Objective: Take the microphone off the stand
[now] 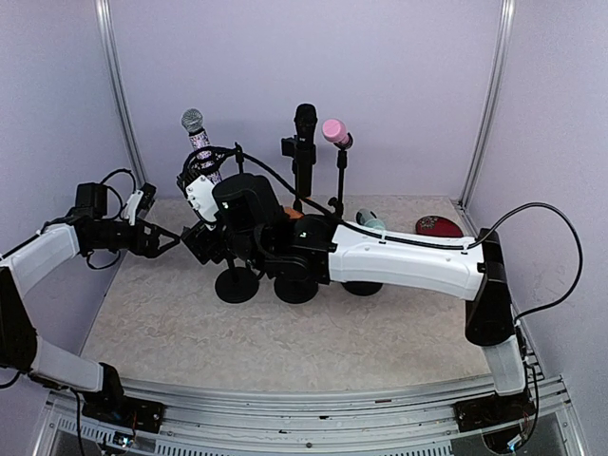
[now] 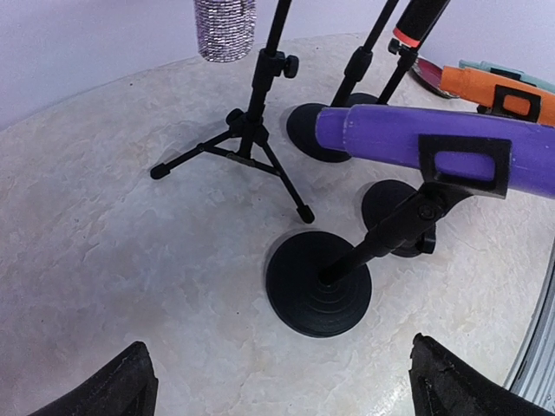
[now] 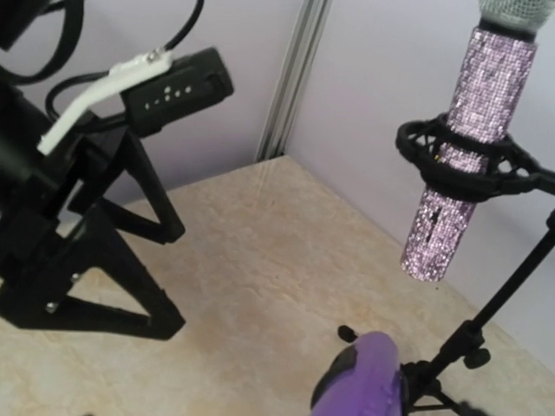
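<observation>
The purple microphone [image 2: 408, 139] sits in the black clip [image 2: 464, 166] of a tilted stand [image 2: 381, 243] whose round base [image 2: 318, 286] rests on the bench [image 1: 171, 323], left of the middle; it lies nearly level, its blunt tail end pointing left. The left hand [image 2: 286, 390] hovers to the left of that tail end, near it but apart; its fingers [image 2: 121, 386] are spread wide with nothing between them, and in its wrist view the microphone lies beyond the gap and to the right. The right arm reaches across the bench from the right, and the right hand [image 1: 201, 247] sits over the same stand; in its wrist view only the microphone's purple end shows at the bottom edge, with no fingertips in sight, so I cannot tell how far that hand is open or whether it has hold of anything. In the overhead view the arm hides the microphone itself. Farther back stands a glittering microphone [image 3: 464, 173], held upright in a ring mount [image 3: 473, 160] on a tripod stand [image 2: 247, 139]; to its right are a black microphone [image 1: 305, 123] and a pink-headed microphone [image 1: 334, 131], each on its own stand; an orange microphone [image 2: 486, 91] shows in another clip at the right of the left wrist view.
</observation>
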`<state>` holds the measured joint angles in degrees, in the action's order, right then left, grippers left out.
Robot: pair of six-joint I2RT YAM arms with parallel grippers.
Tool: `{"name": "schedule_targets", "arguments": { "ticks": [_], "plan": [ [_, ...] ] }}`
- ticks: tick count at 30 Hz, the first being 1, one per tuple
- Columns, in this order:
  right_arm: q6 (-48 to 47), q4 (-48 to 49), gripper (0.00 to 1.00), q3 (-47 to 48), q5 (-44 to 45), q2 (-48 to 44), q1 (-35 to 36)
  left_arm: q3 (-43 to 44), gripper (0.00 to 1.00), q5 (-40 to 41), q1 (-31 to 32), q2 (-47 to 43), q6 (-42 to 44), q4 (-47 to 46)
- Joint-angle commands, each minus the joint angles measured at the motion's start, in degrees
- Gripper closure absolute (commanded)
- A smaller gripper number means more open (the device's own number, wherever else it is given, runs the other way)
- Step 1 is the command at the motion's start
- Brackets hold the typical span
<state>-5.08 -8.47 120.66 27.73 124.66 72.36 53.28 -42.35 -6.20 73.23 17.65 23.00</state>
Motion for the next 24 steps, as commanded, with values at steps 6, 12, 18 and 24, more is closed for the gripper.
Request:
{"name": "schedule_targets", "arguments": {
  "ticks": [6, 12, 18, 24],
  "plan": [
    [0.2, -1.5, 0.32, 2.1, 2.6, 3.1, -1.1, -1.4, 0.01, -1.8, 7.2, -1.6, -2.7, -2.6],
    [0.5, -1.1, 0.53, 2.1, 2.7, 2.9, -1.3, -2.4, 0.02, -3.3, 11.6, 1.5, -3.6, -8.9],
    [0.6, 0.5, 0.73, 0.4, 2.4, 1.4, -1.3, -1.5, 0.09, -4.4, 13.2, 5.9, -5.7, -15.0],
    [0.9, 4.5, 0.89, -5.1, 1.0, -1.5, -1.3, -0.5, 0.15, -5.5, 15.2, 10.0, -7.7, -18.7]
  ]
}}
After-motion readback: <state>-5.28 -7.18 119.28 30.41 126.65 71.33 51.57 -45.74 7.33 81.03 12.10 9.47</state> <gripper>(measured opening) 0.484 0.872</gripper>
